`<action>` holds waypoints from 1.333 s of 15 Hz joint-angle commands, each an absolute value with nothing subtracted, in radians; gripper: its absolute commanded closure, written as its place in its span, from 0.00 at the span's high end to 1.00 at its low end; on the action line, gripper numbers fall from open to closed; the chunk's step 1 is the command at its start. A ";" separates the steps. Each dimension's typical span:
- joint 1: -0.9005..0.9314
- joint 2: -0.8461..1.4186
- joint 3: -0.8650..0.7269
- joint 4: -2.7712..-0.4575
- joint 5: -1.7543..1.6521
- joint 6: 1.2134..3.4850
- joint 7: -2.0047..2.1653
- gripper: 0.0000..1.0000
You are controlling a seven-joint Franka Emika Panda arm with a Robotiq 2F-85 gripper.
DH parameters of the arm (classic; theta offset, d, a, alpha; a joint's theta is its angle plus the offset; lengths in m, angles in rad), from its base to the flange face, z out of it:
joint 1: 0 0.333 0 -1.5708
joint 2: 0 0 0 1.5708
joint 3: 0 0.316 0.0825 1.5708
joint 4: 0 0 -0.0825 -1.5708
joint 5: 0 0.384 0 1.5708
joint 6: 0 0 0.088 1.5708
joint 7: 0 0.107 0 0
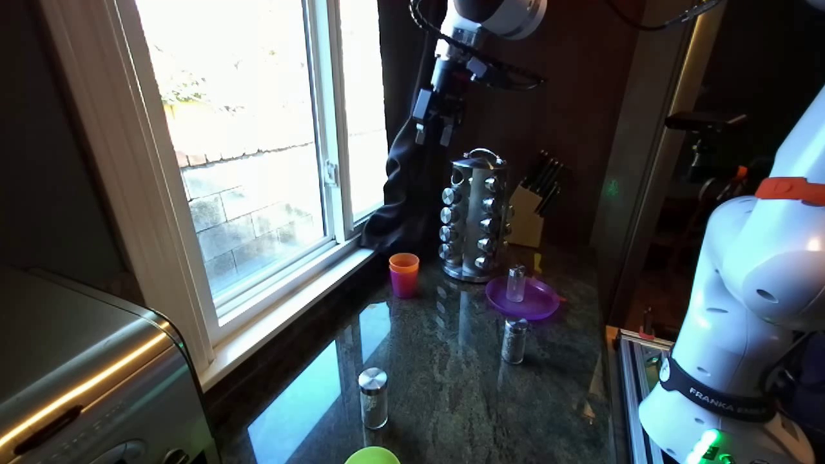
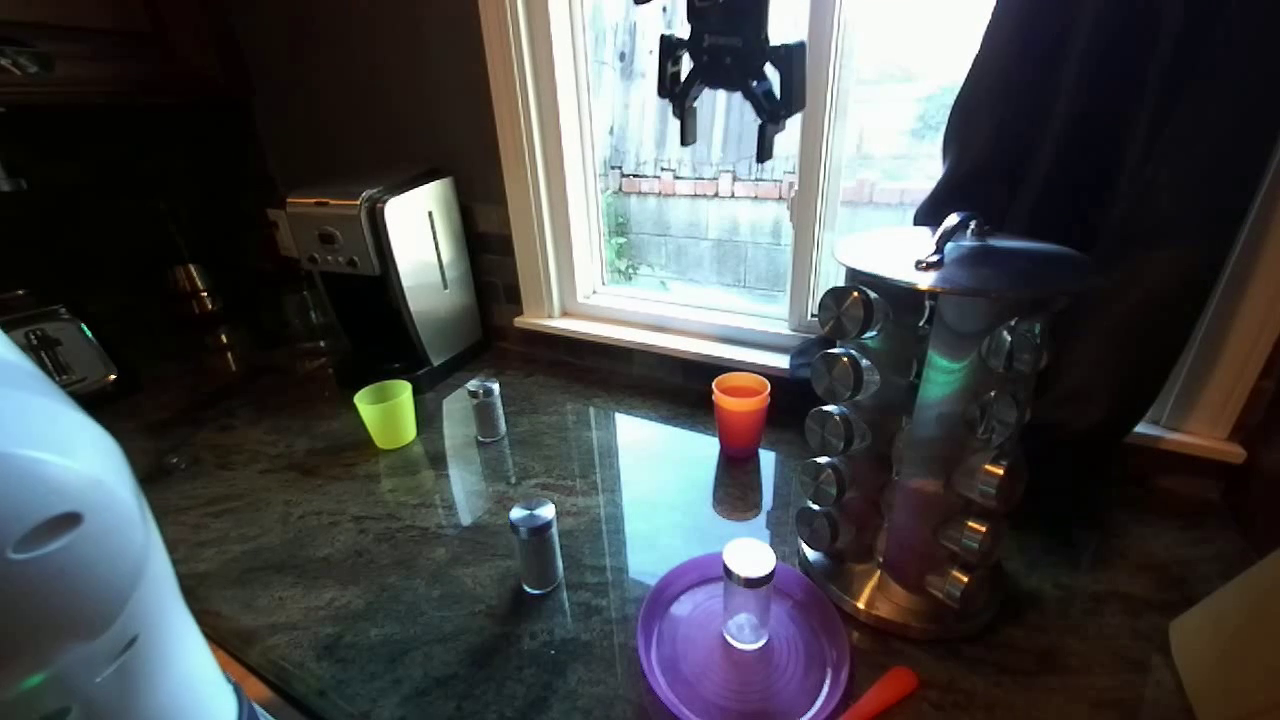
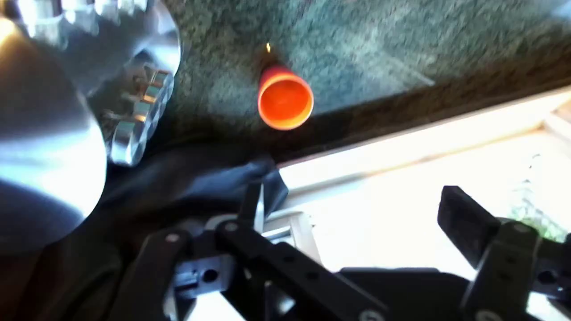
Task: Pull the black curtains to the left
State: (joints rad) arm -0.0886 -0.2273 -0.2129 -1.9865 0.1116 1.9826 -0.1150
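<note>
Pre-grasp stage, in my judgement: my hand (image 2: 727,148) is spread wide and holds nothing, while the black curtains (image 2: 1080,130) hang beside it toward the spice rack (image 2: 935,410), so I should next shift sideways, pinch their free edge and draw leftward.
</note>
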 commanded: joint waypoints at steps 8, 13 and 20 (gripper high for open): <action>-0.134 0.009 -0.130 -1.557 -0.104 2.341 0.320 1.00; -0.134 0.120 -0.173 -1.419 -0.334 2.451 0.603 1.00; -0.131 0.134 -0.218 -1.386 -0.461 2.462 0.729 1.00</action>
